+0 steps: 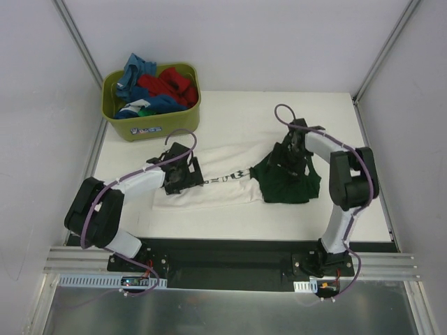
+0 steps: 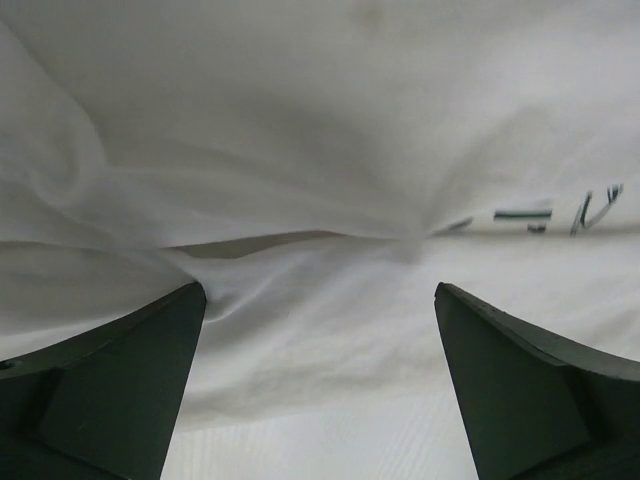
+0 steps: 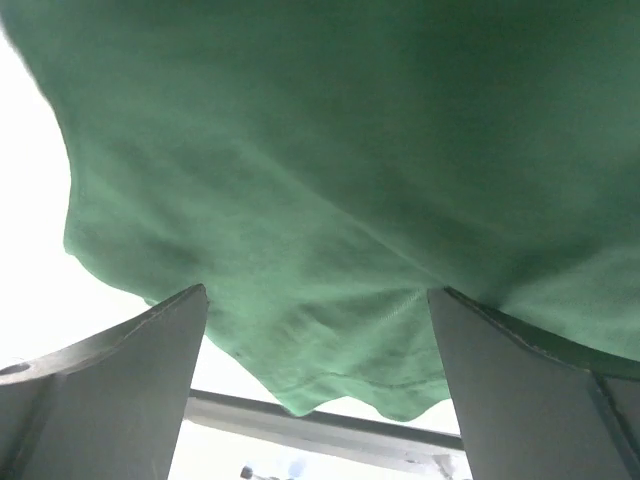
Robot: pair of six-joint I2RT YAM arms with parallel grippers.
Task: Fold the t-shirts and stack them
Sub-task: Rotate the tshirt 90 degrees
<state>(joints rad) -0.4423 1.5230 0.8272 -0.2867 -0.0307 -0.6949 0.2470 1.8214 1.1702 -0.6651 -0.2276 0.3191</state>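
A cream t-shirt with a black print lies crumpled across the middle of the table, its dark green part bunched at the right end. My left gripper is open over the shirt's left end. In the left wrist view its jaws stand wide apart over wrinkled cream cloth, with print letters at the right. My right gripper is open at the green part. In the right wrist view green cloth hangs in front of the spread jaws.
An olive-green tub at the back left holds more shirts: blue, red and a bit of green. White walls close in the table on three sides. A black strip and rail run along the near edge.
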